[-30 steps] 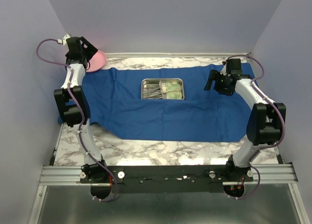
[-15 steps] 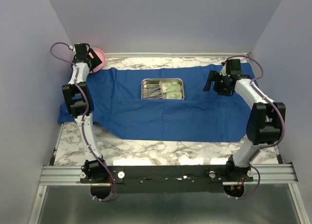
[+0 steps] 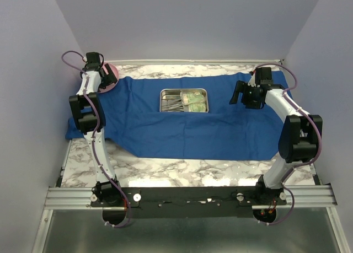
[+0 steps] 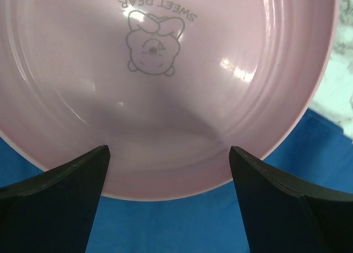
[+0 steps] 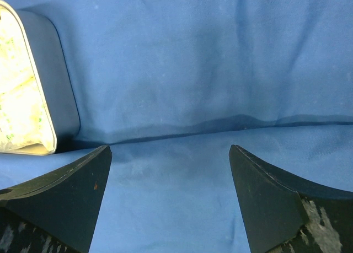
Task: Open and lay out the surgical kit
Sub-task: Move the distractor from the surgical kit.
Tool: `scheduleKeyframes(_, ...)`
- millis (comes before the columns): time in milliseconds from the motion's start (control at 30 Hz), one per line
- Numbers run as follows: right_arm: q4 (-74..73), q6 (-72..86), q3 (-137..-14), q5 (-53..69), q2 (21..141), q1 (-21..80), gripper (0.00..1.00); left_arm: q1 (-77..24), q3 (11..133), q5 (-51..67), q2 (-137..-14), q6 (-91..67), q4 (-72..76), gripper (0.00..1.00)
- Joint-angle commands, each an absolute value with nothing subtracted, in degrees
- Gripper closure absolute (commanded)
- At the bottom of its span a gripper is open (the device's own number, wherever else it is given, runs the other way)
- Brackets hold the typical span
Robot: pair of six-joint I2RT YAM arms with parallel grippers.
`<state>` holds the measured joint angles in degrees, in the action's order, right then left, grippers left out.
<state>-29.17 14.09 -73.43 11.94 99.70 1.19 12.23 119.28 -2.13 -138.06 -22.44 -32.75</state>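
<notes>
The blue cloth [image 3: 182, 129] lies spread open over the marble table. On it at the back middle sits the steel tray [image 3: 161, 101], holding silver forceps [image 3: 174, 103] and yellow-green packets [image 3: 194, 100]. My left gripper [image 3: 102, 76] hangs at the far left corner, open [image 4: 168, 151], right above a pink plate [image 4: 165, 71] whose near rim overlaps the cloth [image 4: 165, 225]. My right gripper [image 3: 238, 92] hovers over bare cloth just right of the tray, open [image 5: 170, 148] with nothing between its fingers. The tray wall [image 5: 58, 76] and a packet [image 5: 19, 98] show at the left of the right wrist view.
The pink plate [image 3: 110, 79] with a cartoon print sits at the back left corner, partly on the cloth. Walls close in the table at the back and both sides. A fold runs across the cloth [image 5: 220, 123] ahead of the right gripper.
My left wrist has swung forward and slightly right, then come down over the pink plate, which now shows a little nearer in the top view. The right arm has stayed still.
</notes>
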Motion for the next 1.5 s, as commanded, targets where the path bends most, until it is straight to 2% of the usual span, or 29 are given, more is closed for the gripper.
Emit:
scheduleKeyframes(0,-30.4,13.4,-73.6,13.7,100.5,1.4,0.05,11.6,116.0,-0.9,-133.2,-20.7,-41.7,0.01)
scheduleKeyframes(733,-30.8,13.4,-73.1,15.2,100.4,1.7,0.05,9.2,89.8,0.0,-116.5,-21.8,-42.8,0.04)
scheduleKeyframes(1067,-31.5,14.6,-72.7,8.7,99.0,1.8,0.05,8.4,82.1,-0.3,-110.0,-24.3,-41.1,0.04)
scheduleKeyframes(1233,-31.7,14.6,-72.6,9.2,99.1,1.8,0.05,8.2,76.7,0.0,-107.8,-25.1,-39.4,0.04)
scheduleKeyframes(1467,-31.8,14.8,-72.6,8.6,98.6,3.1,0.05,8.2,75.8,-2.3,-105.7,-24.6,-39.4,0.01)
